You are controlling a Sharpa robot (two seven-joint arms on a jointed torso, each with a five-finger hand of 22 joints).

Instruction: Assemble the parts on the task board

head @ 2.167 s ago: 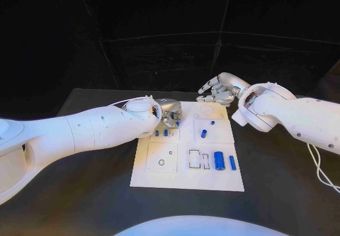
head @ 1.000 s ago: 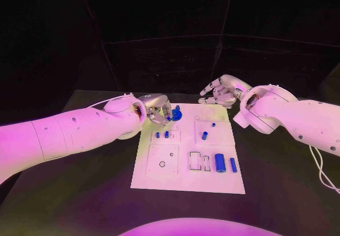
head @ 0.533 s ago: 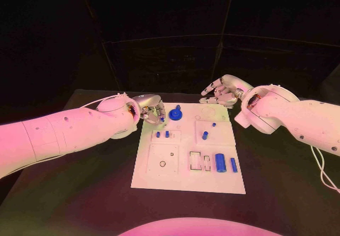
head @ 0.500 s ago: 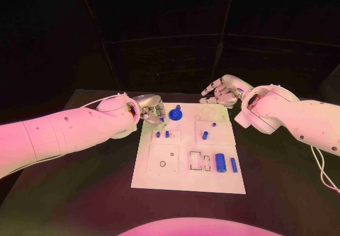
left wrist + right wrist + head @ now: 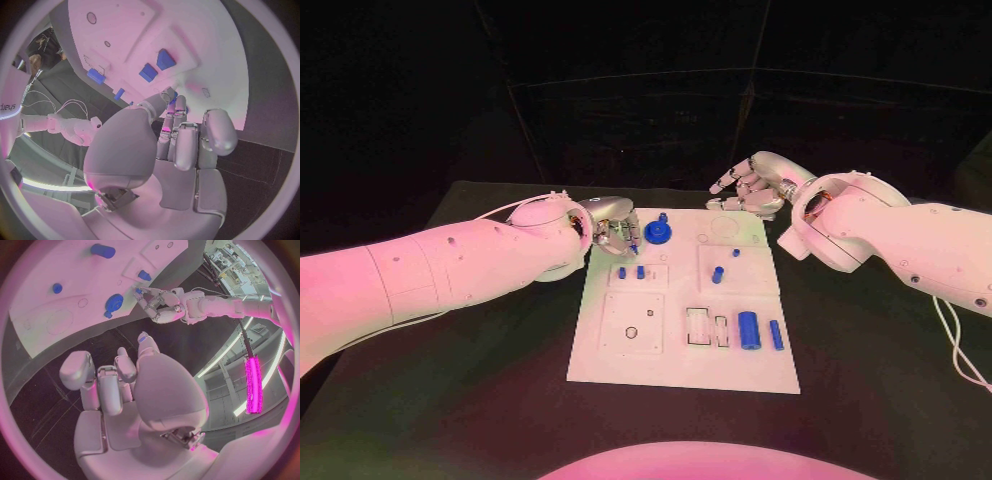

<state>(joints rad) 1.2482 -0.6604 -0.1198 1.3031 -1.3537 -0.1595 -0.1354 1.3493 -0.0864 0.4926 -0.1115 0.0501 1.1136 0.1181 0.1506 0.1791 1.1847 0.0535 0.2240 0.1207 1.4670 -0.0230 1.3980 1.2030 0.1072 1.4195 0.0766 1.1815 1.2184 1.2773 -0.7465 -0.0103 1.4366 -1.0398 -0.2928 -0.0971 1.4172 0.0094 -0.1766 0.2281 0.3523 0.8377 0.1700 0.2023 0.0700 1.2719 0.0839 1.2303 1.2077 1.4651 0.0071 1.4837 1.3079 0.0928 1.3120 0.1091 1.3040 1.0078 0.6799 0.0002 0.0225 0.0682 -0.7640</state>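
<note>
Parts (image 5: 747, 327) are lying on the white task board (image 5: 682, 370) in the middle of the black table (image 5: 473, 400). Left hand (image 5: 615, 232) is hovering at the board's far left corner, fingers curled together, holding a small blue part. Right hand (image 5: 750, 187) is hanging beyond the far edge, fingers bent, holding nothing.
</note>
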